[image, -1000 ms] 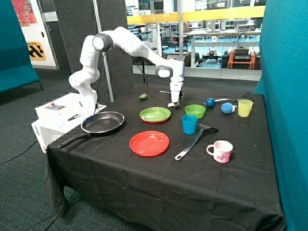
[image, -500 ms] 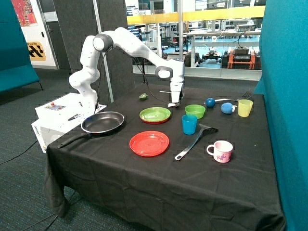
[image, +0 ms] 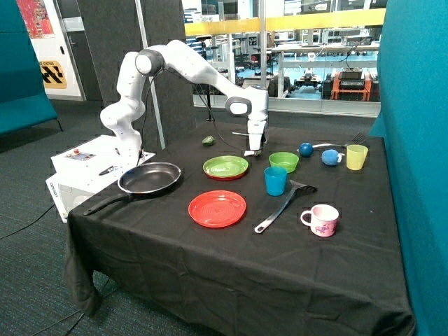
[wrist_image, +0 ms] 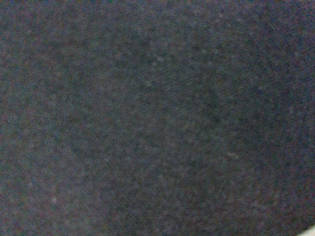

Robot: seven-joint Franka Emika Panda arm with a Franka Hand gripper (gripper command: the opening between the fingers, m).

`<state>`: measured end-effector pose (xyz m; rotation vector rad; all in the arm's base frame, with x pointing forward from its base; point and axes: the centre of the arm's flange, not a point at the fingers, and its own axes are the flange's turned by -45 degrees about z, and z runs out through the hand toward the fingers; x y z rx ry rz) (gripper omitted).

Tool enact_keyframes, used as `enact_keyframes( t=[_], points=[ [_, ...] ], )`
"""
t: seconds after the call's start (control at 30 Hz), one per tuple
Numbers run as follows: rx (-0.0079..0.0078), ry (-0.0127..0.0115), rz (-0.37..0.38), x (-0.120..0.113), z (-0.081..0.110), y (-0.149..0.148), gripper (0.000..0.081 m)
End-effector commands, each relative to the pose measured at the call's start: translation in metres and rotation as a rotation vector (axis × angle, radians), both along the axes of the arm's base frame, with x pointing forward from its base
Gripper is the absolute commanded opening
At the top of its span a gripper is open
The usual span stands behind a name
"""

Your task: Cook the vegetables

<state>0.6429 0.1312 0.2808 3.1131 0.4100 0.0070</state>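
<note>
The dark green vegetable [image: 208,141] lies on the black cloth at the far side of the table, behind the green plate [image: 225,167]. The whitish cream vegetable does not show clearly in either view. A pale sliver [wrist_image: 310,231] sits at the corner of the wrist view; I cannot tell what it is. My gripper [image: 251,150] is down at the cloth between the green plate and the green bowl [image: 283,162]. The wrist view shows only black cloth [wrist_image: 157,118] close up. The black frying pan [image: 149,177] stands at the table's edge near the robot base, with nothing in it.
A red plate [image: 217,208], a blue cup [image: 275,181], a grey spatula [image: 283,206] and a pink mug [image: 322,220] stand nearer the front. Two blue balls [image: 306,149] [image: 329,157], a yellow cup [image: 356,157] and a fork [image: 353,140] are at the back corner.
</note>
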Motion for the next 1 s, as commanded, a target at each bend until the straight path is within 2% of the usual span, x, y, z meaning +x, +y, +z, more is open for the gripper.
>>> enact_keyframes(
  t=[0.0,0.53,0.97],
  points=[
    [0.001,0.0046,-0.005,0.001,0.0,-0.004,0.0003],
    [0.001,0.0046,-0.003,-0.007,0.012,-0.008,0.0],
    [0.0009,0.0046,0.016,-0.018,0.036,-0.012,0.0]
  ],
)
